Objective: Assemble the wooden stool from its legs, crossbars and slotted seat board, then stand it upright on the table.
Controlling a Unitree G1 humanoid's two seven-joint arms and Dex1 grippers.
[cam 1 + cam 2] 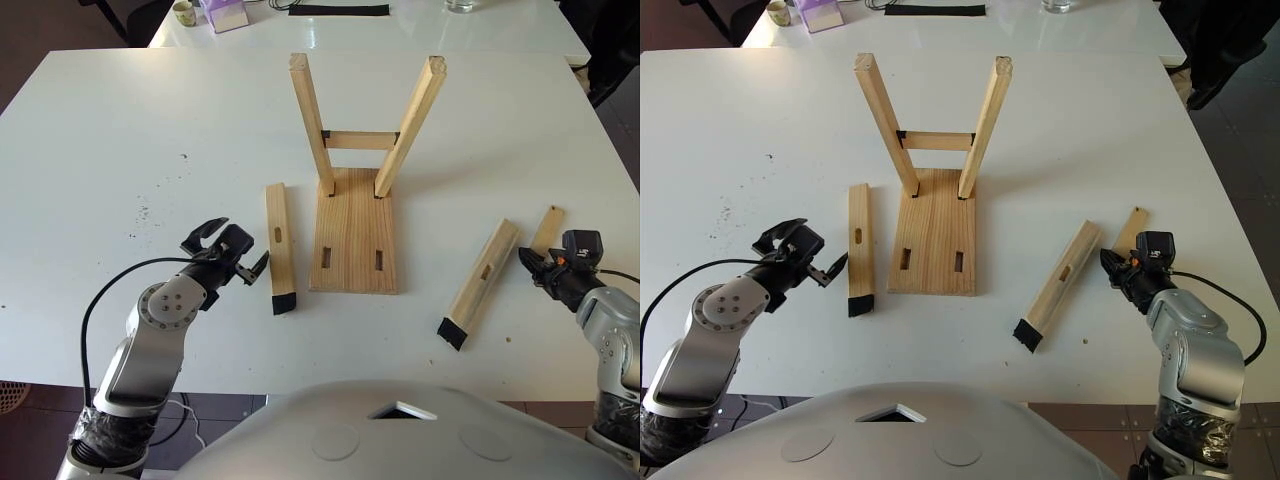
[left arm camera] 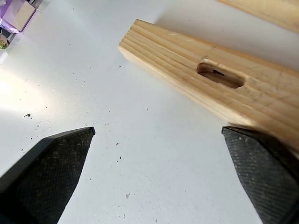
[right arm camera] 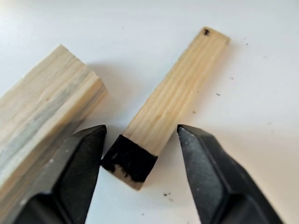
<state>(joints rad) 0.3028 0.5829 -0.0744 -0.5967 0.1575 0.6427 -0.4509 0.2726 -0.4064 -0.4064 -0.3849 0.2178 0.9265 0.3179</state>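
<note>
While one seat board (image 1: pixel 352 240) lies flat on the table (image 1: pixel 120 150), well off every edge, two legs (image 1: pixel 312 120) and one crossbar (image 1: pixel 360 140) stand slotted in it, and two loose legs (image 1: pixel 279 245) flank it. The left gripper (image 1: pixel 232 248), open, sits beside one. The right gripper (image 1: pixel 533 262), open, straddles the one loose crossbar (image 1: pixel 547 228) at its dark tip.

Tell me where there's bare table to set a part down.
Widest: the left half of the table, bordered by the left loose leg and left claw. A narrower lane lies between the seat board and the right loose leg. Crowded: the right side, where the right claw straddles the loose crossbar.
</note>
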